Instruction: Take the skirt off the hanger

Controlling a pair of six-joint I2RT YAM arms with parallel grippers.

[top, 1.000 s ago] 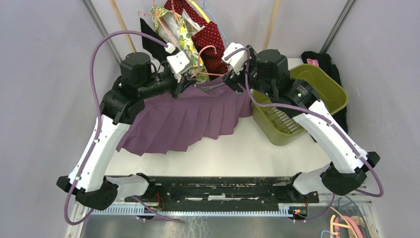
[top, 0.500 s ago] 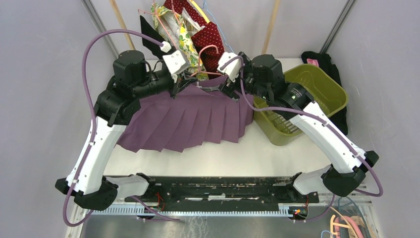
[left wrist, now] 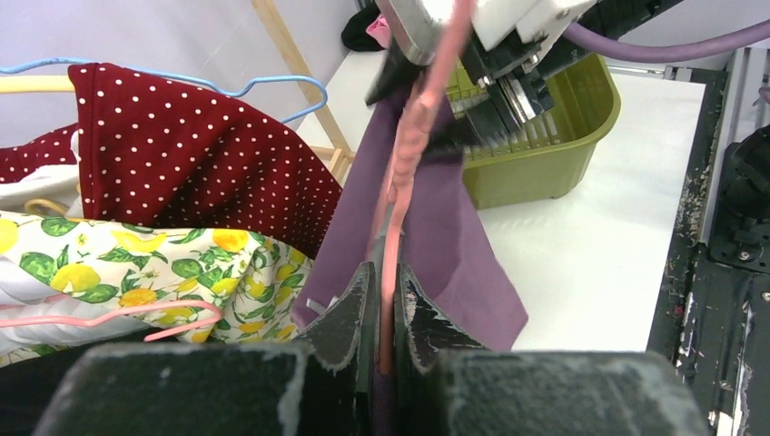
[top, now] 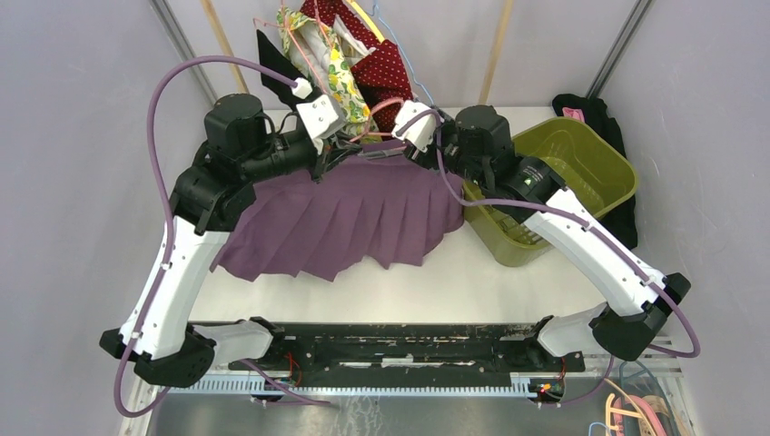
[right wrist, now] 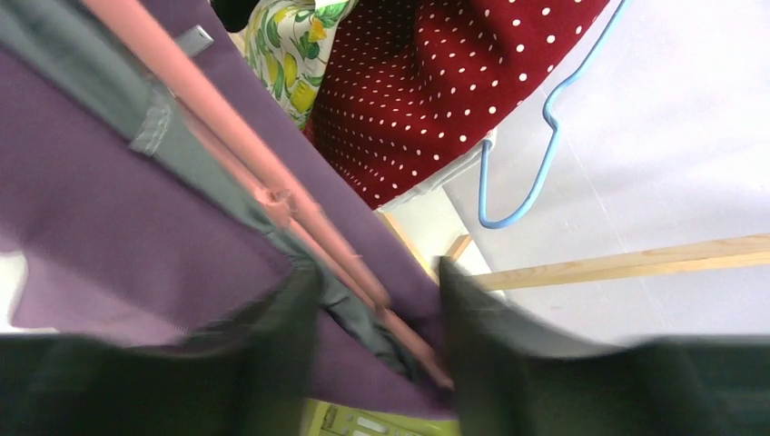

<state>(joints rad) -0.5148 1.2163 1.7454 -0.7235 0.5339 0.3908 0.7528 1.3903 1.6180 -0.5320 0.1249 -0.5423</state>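
A purple pleated skirt (top: 354,213) hangs from a pink hanger (top: 388,103) at the back of the table, its hem fanned out on the white top. My left gripper (top: 332,151) is shut on the pink hanger bar (left wrist: 389,300), with the skirt (left wrist: 454,254) draped past it. My right gripper (top: 409,151) is at the hanger's right end. In the right wrist view its fingers (right wrist: 281,336) stand apart, and the gripper (right wrist: 377,327) straddles the skirt's waistband (right wrist: 91,209) and the pink hanger (right wrist: 227,154).
An olive-green bin (top: 581,150) stands at the back right, with black cloth (top: 590,109) behind it. A red polka-dot garment (top: 381,64) and a lemon-print garment (top: 340,73) hang on the wooden rack behind, close to both grippers. A blue hanger (right wrist: 536,136) hangs there too.
My right gripper has barely moved and is still at the hanger's right end. The skirt's right side is still in about the same place.
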